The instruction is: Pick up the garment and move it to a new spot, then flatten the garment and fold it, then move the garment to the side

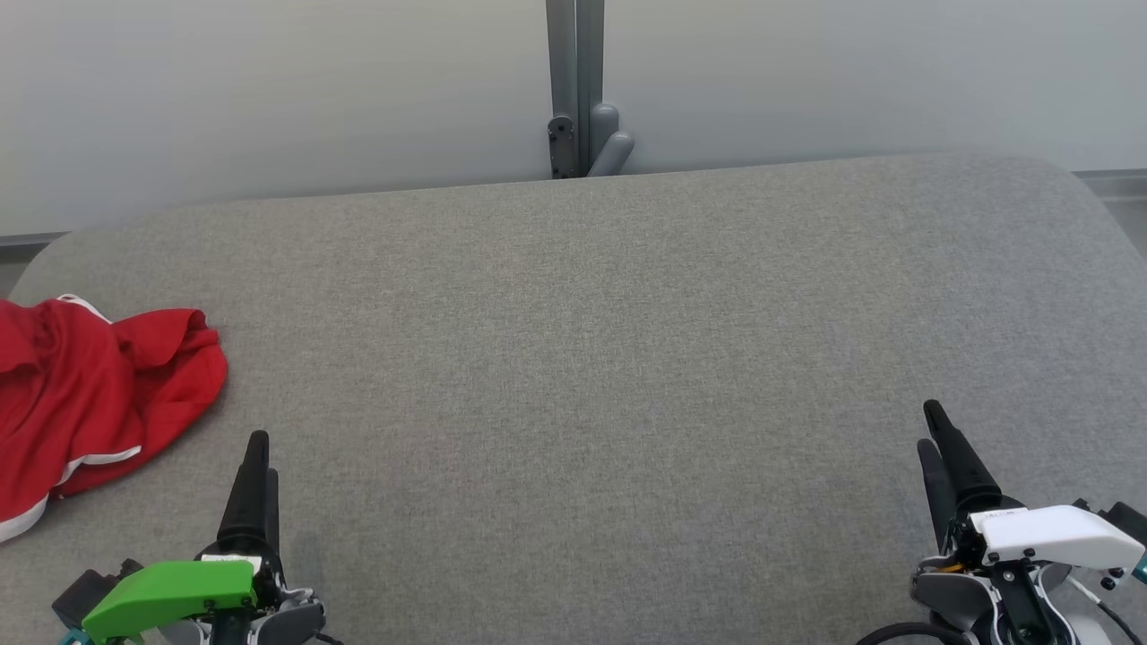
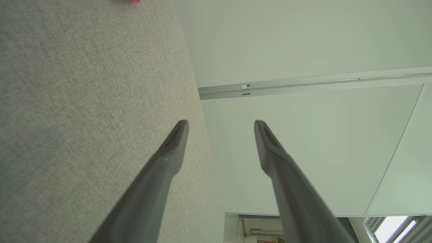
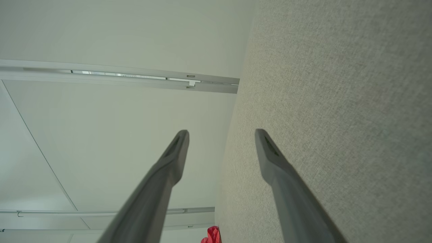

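Observation:
A crumpled red garment (image 1: 85, 408) with white trim lies at the left edge of the grey fabric table (image 1: 591, 358), partly cut off by the head view's edge. My left gripper (image 1: 258, 448) hovers just right of it near the front edge, open and empty, fingers (image 2: 175, 138) spread in the left wrist view. My right gripper (image 1: 932, 428) stands far across the table at the lower right, open too, with nothing between its fingers (image 3: 266, 145). A sliver of the garment (image 3: 212, 235) shows at the bottom of the right wrist view, and a pink-red speck of the garment (image 2: 131, 1) at the top of the left wrist view.
A pale wall (image 1: 269, 81) runs behind the table, with a grey vertical post and bracket (image 1: 578, 98) at its middle. The table's far corners are rounded. Broad bare grey surface stretches between the two grippers.

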